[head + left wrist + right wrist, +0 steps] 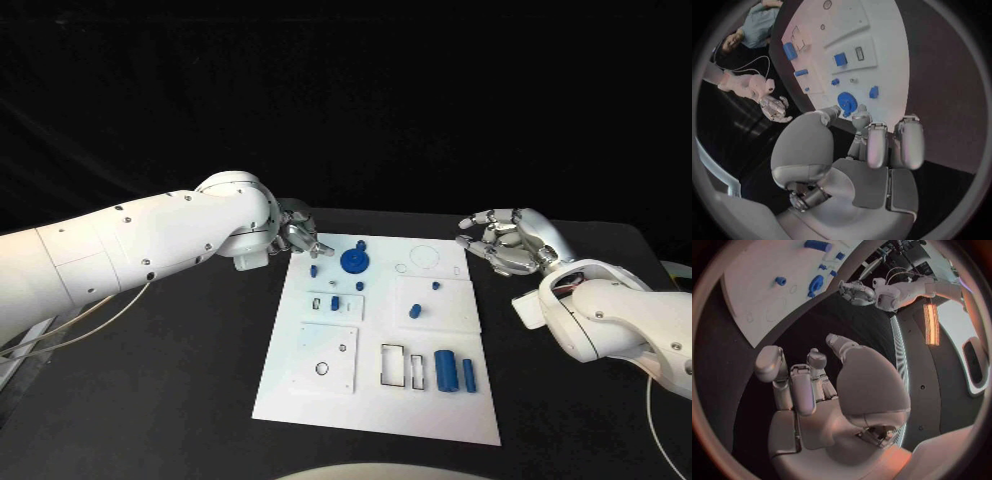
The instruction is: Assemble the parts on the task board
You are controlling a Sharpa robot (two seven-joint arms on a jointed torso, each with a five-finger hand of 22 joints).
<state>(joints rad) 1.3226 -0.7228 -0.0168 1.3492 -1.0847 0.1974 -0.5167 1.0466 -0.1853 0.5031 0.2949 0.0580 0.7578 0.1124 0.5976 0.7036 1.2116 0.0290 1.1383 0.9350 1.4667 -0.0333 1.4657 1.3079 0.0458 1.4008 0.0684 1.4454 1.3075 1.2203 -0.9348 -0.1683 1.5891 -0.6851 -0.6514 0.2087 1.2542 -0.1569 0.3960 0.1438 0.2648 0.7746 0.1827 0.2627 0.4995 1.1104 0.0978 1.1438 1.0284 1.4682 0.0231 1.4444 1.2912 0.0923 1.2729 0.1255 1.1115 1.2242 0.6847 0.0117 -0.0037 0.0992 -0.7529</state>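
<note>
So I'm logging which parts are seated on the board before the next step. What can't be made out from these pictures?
- Whether the blue parts stand in recesses or lie loose on the task board: too small in the head view.
- The board's near end: cut off in both wrist views.

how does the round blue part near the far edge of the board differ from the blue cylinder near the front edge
The round blue part is a flat disc with a raised hub, seen face-up; the blue cylinder is long and lies on its side. The round part sits by the left hand, at the board's far end; the cylinder lies at the near end of the task board, far from both hands. Both are blue and untouched.
</note>
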